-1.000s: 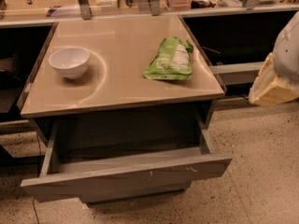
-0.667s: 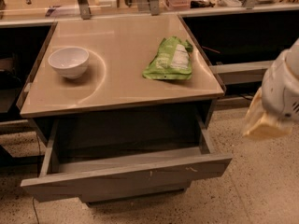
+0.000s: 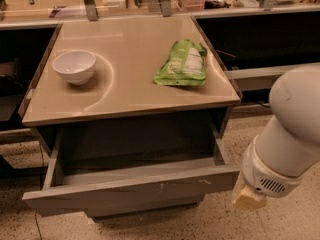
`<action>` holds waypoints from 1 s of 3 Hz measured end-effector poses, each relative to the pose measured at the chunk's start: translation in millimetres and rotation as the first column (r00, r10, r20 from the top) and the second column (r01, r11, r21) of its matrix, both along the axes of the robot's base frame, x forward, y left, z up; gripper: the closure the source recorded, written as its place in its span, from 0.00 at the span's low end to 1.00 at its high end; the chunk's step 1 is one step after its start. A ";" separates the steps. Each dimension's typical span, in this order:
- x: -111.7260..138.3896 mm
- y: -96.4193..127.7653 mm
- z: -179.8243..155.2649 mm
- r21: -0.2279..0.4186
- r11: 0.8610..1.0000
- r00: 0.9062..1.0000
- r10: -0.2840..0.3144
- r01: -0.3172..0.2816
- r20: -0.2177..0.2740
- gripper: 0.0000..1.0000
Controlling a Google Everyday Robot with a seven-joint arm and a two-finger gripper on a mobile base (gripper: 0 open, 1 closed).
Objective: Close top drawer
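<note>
The top drawer (image 3: 131, 189) stands pulled out under the tan counter. Its long grey front panel has small pale scratch marks, and its thin grey side walls and inside look bare. My white arm (image 3: 290, 134) comes in from the right edge. My gripper (image 3: 248, 198) shows only as a cream-coloured tip at the arm's lower end. It is just right of the drawer's front right corner and slightly below it, apart from the panel. A narrower grey drawer front (image 3: 145, 210) sits shut below the top drawer.
On the tan counter top (image 3: 125, 91) stand a white bowl (image 3: 74, 66) at the left and a green snack bag (image 3: 182, 64) at the right. Dark open bays flank the cabinet. Clutter lines the back ledge. The speckled floor (image 3: 210, 224) lies in front.
My arm has moved down and to the left, bringing its cream tip from the right edge at counter height to beside the drawer's front right corner. The drawer has not moved.
</note>
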State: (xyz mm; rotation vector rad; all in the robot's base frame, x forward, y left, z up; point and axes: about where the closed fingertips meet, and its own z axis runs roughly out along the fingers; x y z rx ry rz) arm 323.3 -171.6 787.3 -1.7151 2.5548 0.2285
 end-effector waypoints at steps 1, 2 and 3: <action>-4.3 -1.3 -7.2 -0.005 1.000 1.000 0.000 0.000 -0.010 1.00; -9.6 3.2 -16.2 0.010 1.000 1.000 0.011 -0.010 -0.026 1.00; -12.7 27.6 -58.9 0.082 0.997 0.996 -0.007 0.014 -0.084 1.00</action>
